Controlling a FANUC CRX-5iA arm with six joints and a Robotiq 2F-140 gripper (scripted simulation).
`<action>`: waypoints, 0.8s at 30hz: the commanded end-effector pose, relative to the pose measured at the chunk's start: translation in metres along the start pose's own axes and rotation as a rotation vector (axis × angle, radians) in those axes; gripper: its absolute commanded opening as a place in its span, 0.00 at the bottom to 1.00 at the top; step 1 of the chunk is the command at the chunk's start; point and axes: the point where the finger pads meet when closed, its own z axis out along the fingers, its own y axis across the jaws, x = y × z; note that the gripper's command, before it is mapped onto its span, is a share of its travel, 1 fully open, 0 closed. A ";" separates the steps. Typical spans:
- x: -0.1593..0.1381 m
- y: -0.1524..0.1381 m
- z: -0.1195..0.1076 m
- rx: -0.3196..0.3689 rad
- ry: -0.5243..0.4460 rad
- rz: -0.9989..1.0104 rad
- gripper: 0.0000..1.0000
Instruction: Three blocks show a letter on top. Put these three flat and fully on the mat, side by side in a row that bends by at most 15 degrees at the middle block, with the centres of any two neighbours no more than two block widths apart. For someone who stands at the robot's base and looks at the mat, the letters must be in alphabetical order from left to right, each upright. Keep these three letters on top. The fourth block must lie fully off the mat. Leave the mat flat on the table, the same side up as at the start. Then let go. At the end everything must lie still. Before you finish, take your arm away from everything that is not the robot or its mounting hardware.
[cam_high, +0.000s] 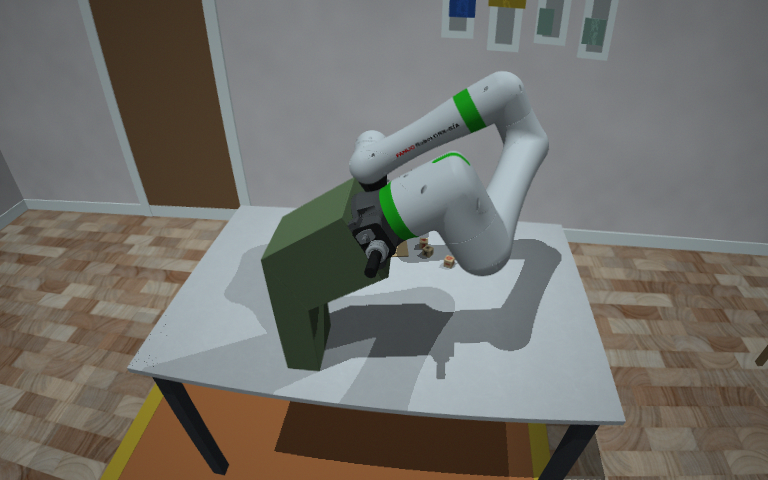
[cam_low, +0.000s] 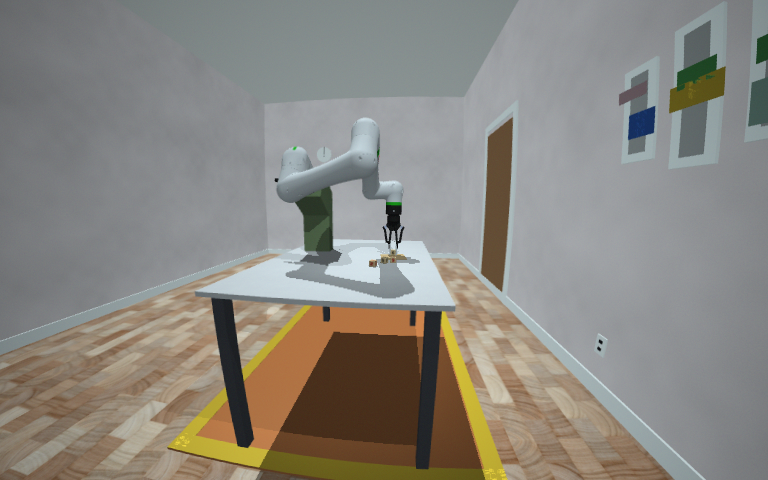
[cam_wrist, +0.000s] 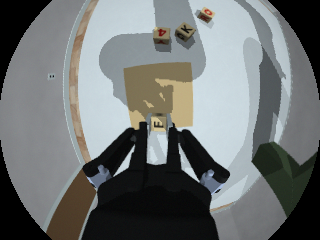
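Observation:
In the wrist view my gripper (cam_wrist: 159, 119) is shut on a small wooden block (cam_wrist: 159, 120) with a dark letter on top, held above the near edge of the tan mat (cam_wrist: 159, 95). Beyond the mat, on the table, stand a block with a red 4 (cam_wrist: 160, 35) and a block with a dark K (cam_wrist: 184, 32), close together. A third block with an orange mark (cam_wrist: 206, 15) lies farther off to the right. In the exterior view the gripper (cam_low: 393, 244) hangs above the mat with the block a little above the table. In the top view the arm hides the gripper; loose blocks (cam_high: 428, 249) show behind it.
The green robot pedestal (cam_high: 305, 277) stands on the white table; it also shows at the right edge of the wrist view (cam_wrist: 283, 174). The table's edge curves along the left of the wrist view.

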 end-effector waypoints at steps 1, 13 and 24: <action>0.000 0.000 0.000 0.000 0.000 0.000 0.16; 0.000 0.000 0.000 0.000 0.000 0.000 0.23; 0.000 0.000 0.000 0.000 0.000 0.000 0.28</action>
